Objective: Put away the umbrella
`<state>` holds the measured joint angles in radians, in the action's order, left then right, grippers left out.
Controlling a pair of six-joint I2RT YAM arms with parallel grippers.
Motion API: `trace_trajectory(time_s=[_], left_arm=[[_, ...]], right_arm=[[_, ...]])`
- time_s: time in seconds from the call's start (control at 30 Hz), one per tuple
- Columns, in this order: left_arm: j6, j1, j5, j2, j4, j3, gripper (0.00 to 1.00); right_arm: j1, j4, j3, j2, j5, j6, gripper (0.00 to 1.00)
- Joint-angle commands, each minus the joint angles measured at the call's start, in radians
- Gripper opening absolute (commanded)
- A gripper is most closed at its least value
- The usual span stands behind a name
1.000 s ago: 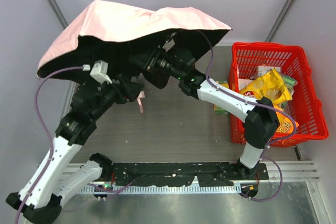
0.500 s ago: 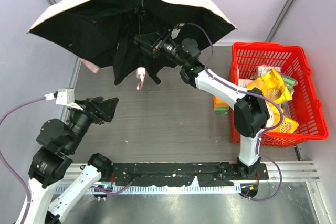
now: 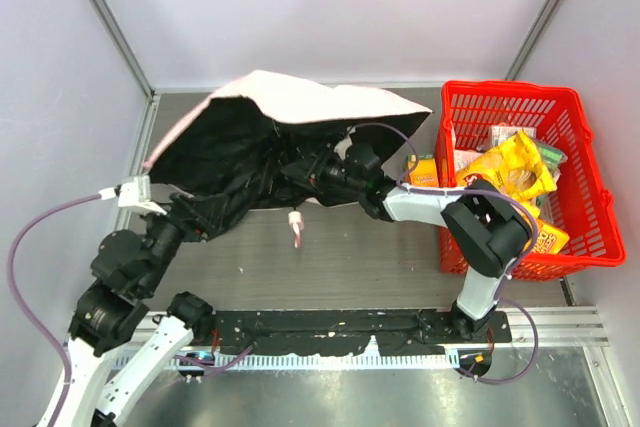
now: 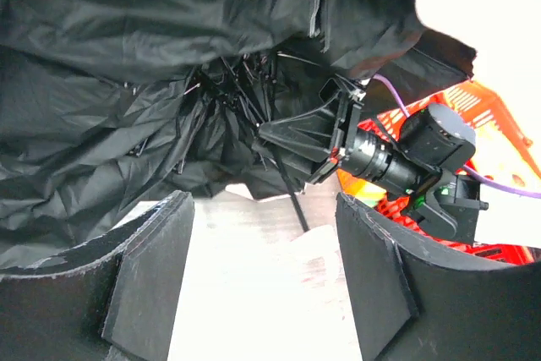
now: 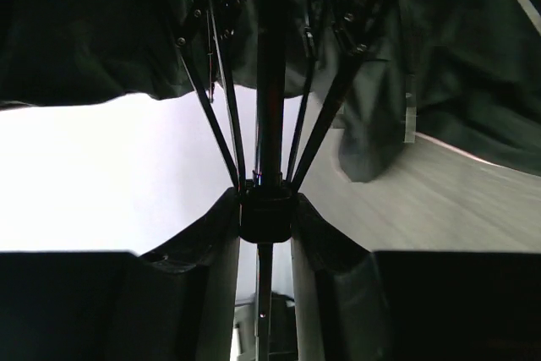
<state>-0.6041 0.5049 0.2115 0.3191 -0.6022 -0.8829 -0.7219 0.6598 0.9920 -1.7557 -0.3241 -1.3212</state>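
Grey wood-grain table point(image 3: 345, 259) | pale walls point(image 3: 330, 7) | left fingers point(image 4: 152, 285) apart, empty | right fingers point(image 5: 213, 281) clamped on umbrella point(image 3: 300, 102)

Table point(image 3: 340, 259): dark grey wood-grain top, matt, evenly lit.
Back wall point(image 3: 330, 17): plain pale lilac panel beyond the table's far edge.
Left wall point(image 3: 50, 127), right wall point(image 3: 612, 57): same pale panels, flanking the table.
Corner struts point(image 3: 105, 17) point(image 3: 546, 12): grey metal, at the table's far corners.
Rail point(image 3: 560, 322): aluminium, along the table's near edge.
Metal sheet point(image 3: 350, 397): brushed, nearer than the rail.
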Motion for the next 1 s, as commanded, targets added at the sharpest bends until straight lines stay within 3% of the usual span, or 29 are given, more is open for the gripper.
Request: trace_trajectory(time_s=[0.0, 0.17, 0.33, 0.5, 0.6, 0.77, 0.83, 0.97], left_arm=[[-0.114, 0.003, -0.055, 0.054, 0.034, 0.053, 0.71], [-0.249, 0.003, -0.106, 0.052, 0.111, 0.212, 0.69], [-0.324, 0.003, -0.121, 0.1, 0.168, 0.303, 0.69], [-0.315, 0.001, -0.123, 0.179, 0.128, 0.24, 0.69], [-0.292, 0.003, -0.103, 0.157, 0.13, 0.211, 0.7], [-0.325, 0.003, -0.097, 0.095, 0.179, 0.228, 0.67], [-0.355, 0.003, -0.096, 0.078, 0.196, 0.231, 0.71], [-0.44, 0.001, -0.087, 0.052, 0.214, 0.243, 0.89]], right_arm=[[0.042, 0.209, -0.117, -0.065, -0.033, 0.082, 0.0], [0.047, 0.313, -0.171, -0.177, -0.116, 0.14, 0.0], [0.052, 0.249, -0.13, -0.166, -0.157, 0.195, 0.0], [0.081, 0.138, -0.043, -0.033, -0.219, 0.252, 0.0], [0.111, 0.045, 0.002, 0.041, -0.262, 0.307, 0.0], [0.156, 0.032, 0.075, 0.159, -0.334, 0.319, 0.01], [0.16, -0.015, 0.1, 0.203, -0.352, 0.359, 0.0], [0.185, -0.032, 0.141, 0.263, -0.374, 0.344, 0.0]])
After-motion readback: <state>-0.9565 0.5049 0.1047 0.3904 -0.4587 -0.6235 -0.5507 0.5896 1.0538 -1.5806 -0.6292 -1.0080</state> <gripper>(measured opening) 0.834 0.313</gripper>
